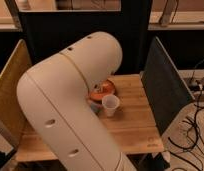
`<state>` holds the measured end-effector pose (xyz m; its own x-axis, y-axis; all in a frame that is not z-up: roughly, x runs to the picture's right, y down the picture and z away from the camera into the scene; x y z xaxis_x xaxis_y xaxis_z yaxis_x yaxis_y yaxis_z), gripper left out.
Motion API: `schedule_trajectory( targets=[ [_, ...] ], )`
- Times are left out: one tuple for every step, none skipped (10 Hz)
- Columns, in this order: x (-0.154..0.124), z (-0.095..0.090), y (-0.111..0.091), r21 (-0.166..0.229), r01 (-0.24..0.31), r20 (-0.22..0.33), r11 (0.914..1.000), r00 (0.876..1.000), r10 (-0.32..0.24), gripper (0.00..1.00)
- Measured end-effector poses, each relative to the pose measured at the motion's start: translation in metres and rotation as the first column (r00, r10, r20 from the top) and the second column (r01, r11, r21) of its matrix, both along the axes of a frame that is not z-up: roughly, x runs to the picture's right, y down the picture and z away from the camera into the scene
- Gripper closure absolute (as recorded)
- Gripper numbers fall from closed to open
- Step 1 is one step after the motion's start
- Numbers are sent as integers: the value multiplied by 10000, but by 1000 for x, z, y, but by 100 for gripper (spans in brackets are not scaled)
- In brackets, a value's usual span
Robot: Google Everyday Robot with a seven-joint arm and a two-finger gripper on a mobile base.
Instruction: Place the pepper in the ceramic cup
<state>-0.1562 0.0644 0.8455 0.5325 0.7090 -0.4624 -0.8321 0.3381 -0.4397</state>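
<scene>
The ceramic cup (110, 104) is small and whitish and stands upright on the wooden table (135, 125), just in front of the round orange plate (107, 89). The pepper is hidden or out of view. My big white arm (70, 100) fills the left and middle of the view and covers the left part of the plate. My gripper is hidden behind the arm, so I cannot see where it is relative to the cup.
A dark panel (162, 85) stands along the table's right edge and a tan board (10, 95) along the left. A small bluish object (95, 106) peeks out beside the cup. Cables (195, 130) hang to the right of the table.
</scene>
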Motion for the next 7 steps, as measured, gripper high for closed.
schedule_trajectory(
  targets=[
    [12,-6,-28,459,-690,-17,9966,9976,691,100],
    [20,-10,-42,691,-1068,-19,9919,9942,1072,100],
    [38,-16,-65,1069,-1704,-7,9796,9852,1714,100],
    [58,-23,-82,1373,-2249,-1,9647,9739,2270,100],
    [74,-29,-92,1577,-2617,16,9522,9643,2648,100],
    [95,-36,-103,1801,-3042,56,9354,9513,3083,100],
    [119,-45,-111,2007,-3521,143,9142,9341,3566,100]
  ],
)
